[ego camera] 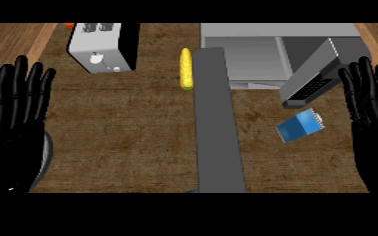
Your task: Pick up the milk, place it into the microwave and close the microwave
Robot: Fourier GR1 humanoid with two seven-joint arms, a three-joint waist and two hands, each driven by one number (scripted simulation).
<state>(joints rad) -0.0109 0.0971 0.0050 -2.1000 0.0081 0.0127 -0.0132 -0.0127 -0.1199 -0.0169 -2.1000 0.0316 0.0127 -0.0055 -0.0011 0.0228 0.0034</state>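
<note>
milk (pixel 300 125) on counter, left of right hand (pixel 362 97), apart | both hands released, left hand (pixel 23 100)

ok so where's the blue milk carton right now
In the head view, the blue milk carton lies on the brown counter's right side, just below the grey microwave's open door, near the right hand.

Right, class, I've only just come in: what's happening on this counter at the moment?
Nothing is being handled yet. Both black hands are open with fingers up, the left hand at the left edge and the right hand at the right edge. The blue milk lies tilted on the counter, untouched, just in front of the microwave, whose door stands open. A toaster and a corn cob sit further back.
</note>
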